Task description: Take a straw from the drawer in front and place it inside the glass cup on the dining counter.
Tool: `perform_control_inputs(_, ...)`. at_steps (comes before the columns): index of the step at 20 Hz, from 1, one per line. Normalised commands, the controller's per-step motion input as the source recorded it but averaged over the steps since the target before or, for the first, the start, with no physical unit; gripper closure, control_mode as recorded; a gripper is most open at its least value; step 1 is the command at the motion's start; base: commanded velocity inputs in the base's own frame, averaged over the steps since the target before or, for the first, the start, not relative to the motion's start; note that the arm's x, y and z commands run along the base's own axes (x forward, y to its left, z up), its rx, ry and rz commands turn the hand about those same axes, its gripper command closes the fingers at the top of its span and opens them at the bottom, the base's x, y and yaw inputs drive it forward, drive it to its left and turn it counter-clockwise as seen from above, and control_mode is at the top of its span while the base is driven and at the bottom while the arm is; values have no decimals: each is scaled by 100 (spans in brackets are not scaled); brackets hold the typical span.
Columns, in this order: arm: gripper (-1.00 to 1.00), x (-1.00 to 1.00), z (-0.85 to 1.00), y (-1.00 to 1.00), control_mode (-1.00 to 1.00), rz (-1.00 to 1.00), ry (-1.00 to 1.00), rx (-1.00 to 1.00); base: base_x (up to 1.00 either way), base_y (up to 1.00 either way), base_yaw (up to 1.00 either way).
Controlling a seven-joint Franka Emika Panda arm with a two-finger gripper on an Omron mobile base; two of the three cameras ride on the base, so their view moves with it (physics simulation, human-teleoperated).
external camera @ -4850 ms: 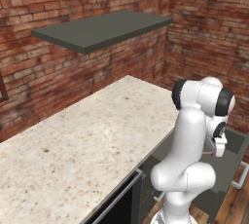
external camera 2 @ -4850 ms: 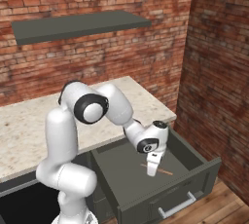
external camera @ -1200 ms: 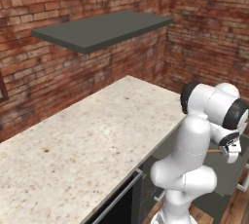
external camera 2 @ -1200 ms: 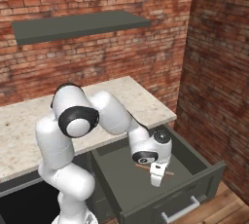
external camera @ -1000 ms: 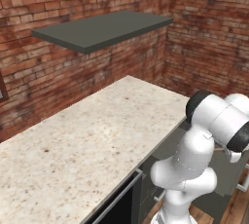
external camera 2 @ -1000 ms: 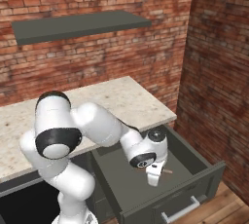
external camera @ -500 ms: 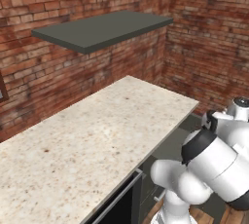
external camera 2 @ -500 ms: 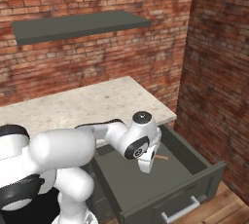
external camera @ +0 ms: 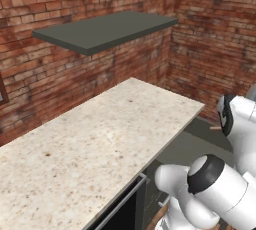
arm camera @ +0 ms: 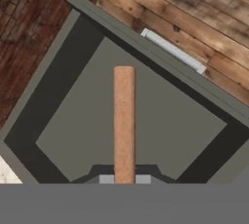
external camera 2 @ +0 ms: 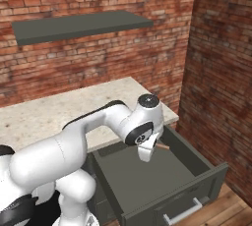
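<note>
Since the earlier frames the arm had lifted the thin tan-orange straw [arm camera: 124, 121] out of the open dark grey drawer [external camera 2: 162, 176]; the two-finger gripper [external camera 2: 146, 154] was clenched partway along it, straw jutting straight above the drawer floor. Risk: slender rod slipping or swinging off-angle during travel.

The drawer [external camera 2: 162, 181], wide, shallow and dark grey with a short silver bar handle, is pulled open below the beige speckled counter [external camera: 100, 139]. A thin, straight tan-orange straw [arm camera: 124, 121] is seen raised above the drawer's floor, clamped partway along its length.
</note>
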Motion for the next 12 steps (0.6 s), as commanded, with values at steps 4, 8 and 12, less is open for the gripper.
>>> perform_control_inputs(4,100,0,26,0,-100,0,8,6,0,0,0)
perform_control_inputs(8,100,0,0,0,100,0,0,0,-1,1,0)
perform_control_inputs(12,100,0,0,0,100,0,0,0,-49,7,3)
